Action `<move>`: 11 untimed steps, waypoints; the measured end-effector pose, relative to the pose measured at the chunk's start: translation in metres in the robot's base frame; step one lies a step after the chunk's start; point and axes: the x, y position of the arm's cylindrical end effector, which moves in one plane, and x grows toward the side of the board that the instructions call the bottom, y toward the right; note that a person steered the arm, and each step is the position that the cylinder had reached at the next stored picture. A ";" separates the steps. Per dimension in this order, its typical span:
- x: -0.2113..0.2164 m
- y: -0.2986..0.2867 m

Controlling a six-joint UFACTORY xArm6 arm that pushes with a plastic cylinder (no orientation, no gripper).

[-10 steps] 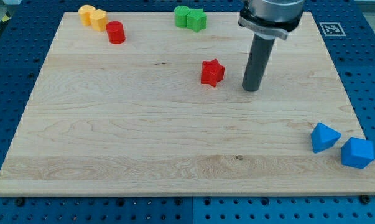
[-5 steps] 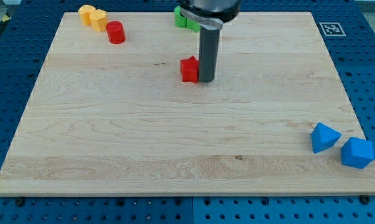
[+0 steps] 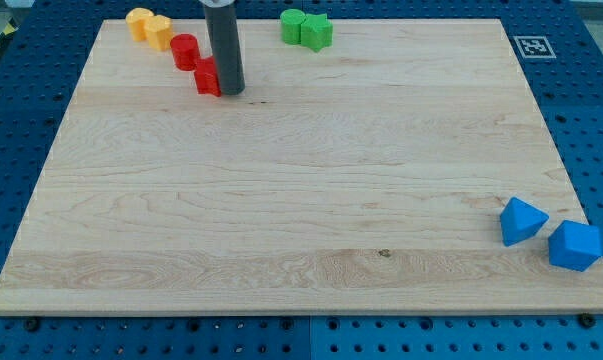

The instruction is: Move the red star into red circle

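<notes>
The red star (image 3: 207, 77) lies on the wooden board near the view's top left, partly hidden by my rod. The red circle (image 3: 185, 51), a short red cylinder, stands just up and left of it, close to or touching the star. My tip (image 3: 230, 92) rests on the board against the star's right side.
Two yellow blocks (image 3: 149, 27) sit at the board's top left corner, left of the red circle. Two green blocks (image 3: 306, 29) sit at the top centre. Two blue blocks (image 3: 549, 234) lie at the bottom right, near the board's edge (image 3: 301, 312).
My tip has moved left and upward, pushing the red star from the board's middle top up to the red circle. The other blocks have not moved.
</notes>
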 end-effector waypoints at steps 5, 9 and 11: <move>-0.050 -0.046; -0.075 -0.070; -0.058 0.027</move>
